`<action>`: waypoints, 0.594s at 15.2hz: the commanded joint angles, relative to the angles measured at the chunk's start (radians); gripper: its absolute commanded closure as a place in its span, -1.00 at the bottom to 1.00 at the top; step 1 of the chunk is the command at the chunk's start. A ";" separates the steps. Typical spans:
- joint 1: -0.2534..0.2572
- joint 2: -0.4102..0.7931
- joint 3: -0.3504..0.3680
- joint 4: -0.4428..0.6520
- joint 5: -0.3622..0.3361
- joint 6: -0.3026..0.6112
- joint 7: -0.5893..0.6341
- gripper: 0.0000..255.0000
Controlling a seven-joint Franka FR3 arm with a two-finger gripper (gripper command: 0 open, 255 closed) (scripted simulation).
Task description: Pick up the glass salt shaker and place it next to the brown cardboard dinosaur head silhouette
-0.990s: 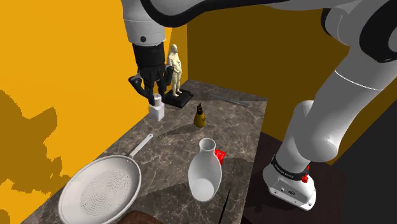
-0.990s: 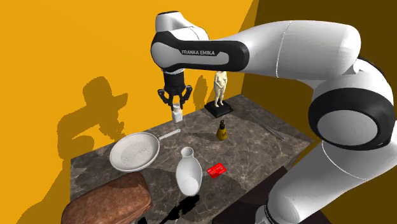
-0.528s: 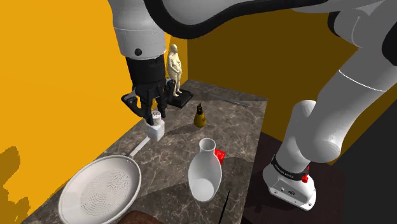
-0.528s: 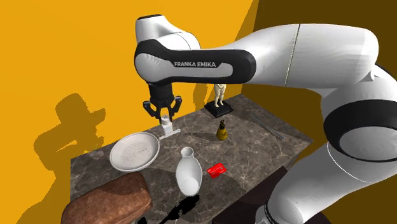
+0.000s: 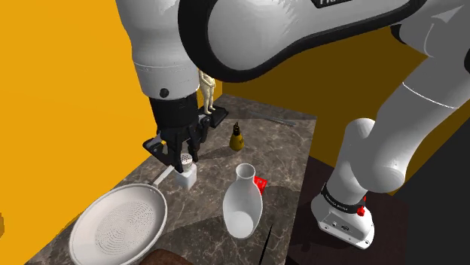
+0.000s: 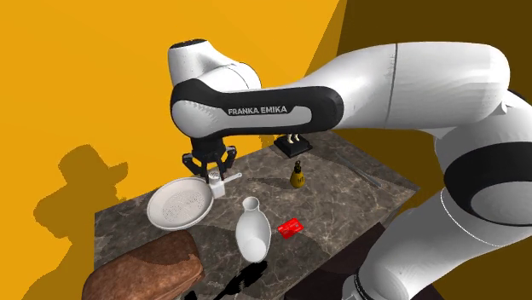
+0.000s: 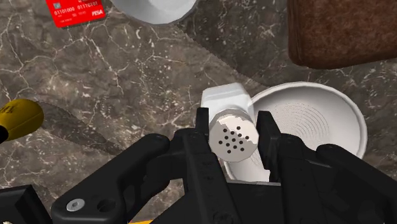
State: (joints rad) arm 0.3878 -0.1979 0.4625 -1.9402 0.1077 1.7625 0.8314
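The gripper is closed on the salt shaker, one finger on each side of its cap. The shaker stands upright, holed cap up, by the pan rim over the marble counter. The brown bread loaf is cut off at the edge, and I cannot tell if the shaker's base touches the counter.

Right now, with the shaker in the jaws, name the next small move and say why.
Probably carry the salt shaker across the white pan toward the brown shape: the jaws clasp it at the cap, it hangs near the pan's rim, and the brown shape lies beyond the pan.
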 commanded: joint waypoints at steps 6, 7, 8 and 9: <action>0.003 0.001 0.005 -0.094 0.003 0.095 -0.003 1.00; 0.003 0.002 0.006 -0.106 0.003 0.109 -0.003 1.00; 0.004 0.004 0.007 -0.118 0.003 0.122 -0.003 1.00; 0.004 0.006 0.008 -0.129 0.002 0.136 -0.002 1.00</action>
State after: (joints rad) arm 0.3913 -0.1928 0.4697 -2.0595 0.1100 1.8864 0.8288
